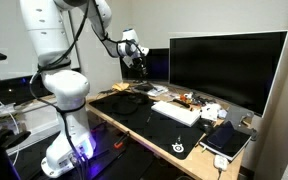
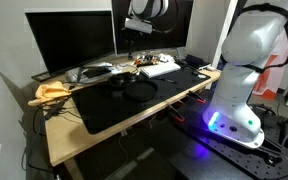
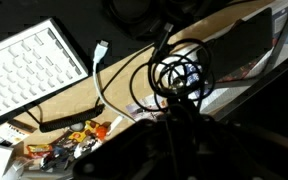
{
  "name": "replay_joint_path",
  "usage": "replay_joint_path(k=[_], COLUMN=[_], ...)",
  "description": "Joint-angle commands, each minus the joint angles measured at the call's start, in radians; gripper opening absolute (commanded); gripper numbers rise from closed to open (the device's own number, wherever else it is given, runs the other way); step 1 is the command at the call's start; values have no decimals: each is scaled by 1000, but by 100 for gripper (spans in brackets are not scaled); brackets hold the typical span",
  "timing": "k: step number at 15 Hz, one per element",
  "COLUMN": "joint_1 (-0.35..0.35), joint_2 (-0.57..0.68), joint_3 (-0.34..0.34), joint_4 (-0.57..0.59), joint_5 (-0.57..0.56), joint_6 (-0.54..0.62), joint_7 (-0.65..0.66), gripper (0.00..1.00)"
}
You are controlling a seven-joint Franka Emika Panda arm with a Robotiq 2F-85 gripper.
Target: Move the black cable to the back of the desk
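The black cable [image 3: 179,72] hangs as a loose tangle of loops just below my gripper [image 3: 169,125] in the wrist view. The dark fingers appear shut on its upper part. In both exterior views my gripper [image 1: 136,57] [image 2: 137,36] is raised above the back of the light wood desk [image 1: 134,135] [image 2: 64,135], in front of the monitors. The cable [image 1: 140,68] [image 2: 136,48] dangles as a thin dark strand under it, off the desk top.
Two large black monitors [image 1: 224,65] [image 2: 69,40] stand at the back. A white keyboard [image 1: 176,113] [image 2: 162,68] [image 3: 24,70] lies on a black mat [image 2: 114,110]. Another dark coil [image 2: 136,90] lies on the mat. A yellow cloth [image 2: 52,92] and small wrappers [image 3: 74,135] lie nearby.
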Motion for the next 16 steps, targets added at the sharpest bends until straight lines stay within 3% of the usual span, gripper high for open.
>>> replay_joint_path(k=[1,16], joint_1=[-14,39], joint_2=[74,291], joint_3=[1,-73], joint_4=[59,169], joint_5=[-69,-279], joint_6=[46,180], joint_7=[80,302], gripper=[3,3])
